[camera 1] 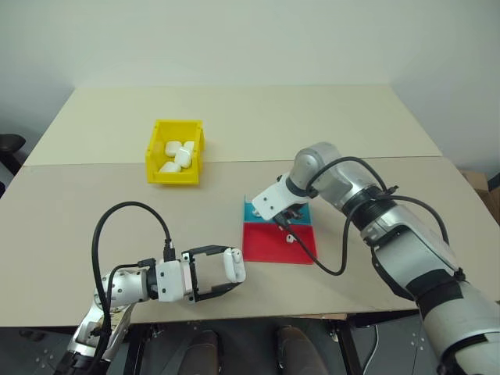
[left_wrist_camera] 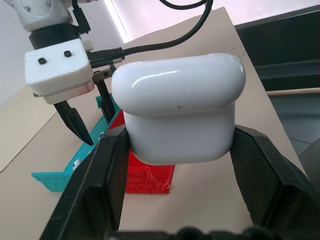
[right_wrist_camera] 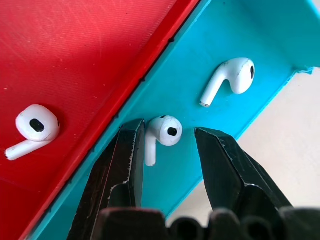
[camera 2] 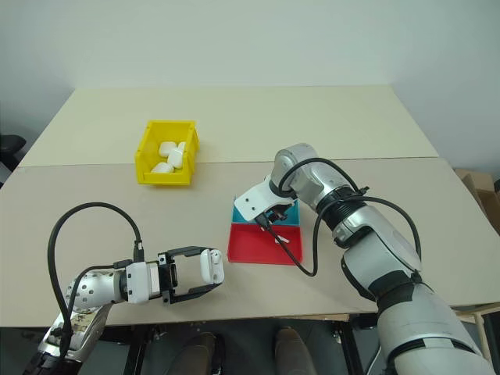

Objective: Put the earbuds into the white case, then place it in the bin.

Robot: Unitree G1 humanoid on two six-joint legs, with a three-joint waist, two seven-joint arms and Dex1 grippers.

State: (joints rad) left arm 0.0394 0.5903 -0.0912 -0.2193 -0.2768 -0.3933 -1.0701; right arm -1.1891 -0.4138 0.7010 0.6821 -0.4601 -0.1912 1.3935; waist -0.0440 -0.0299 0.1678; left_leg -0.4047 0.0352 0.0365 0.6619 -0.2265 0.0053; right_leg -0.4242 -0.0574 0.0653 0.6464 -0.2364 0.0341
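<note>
Yellow, the bin (camera 1: 175, 152) sits far back on the table (camera 1: 328, 125), several cases inside, while the left gripper (camera 1: 226, 269) is clamped on the white case (camera 1: 233, 264). Seen from the right wrist, the right gripper (right_wrist_camera: 167, 145) has its fingers apart around one of the earbuds (right_wrist_camera: 162, 134) in the blue tray (right_wrist_camera: 260, 30); another earbud lies in the red tray (right_wrist_camera: 75, 45).

A shallow red plastic tray (camera 1: 269, 241) lay on the beige counter (camera 1: 234, 117), and a shallow blue plastic tray (camera 1: 251, 209) touched the red tray's far edge.

place: lab or test room | evidence: bare beige table (camera 1: 328, 125); plain white wall (camera 1: 250, 39)
</note>
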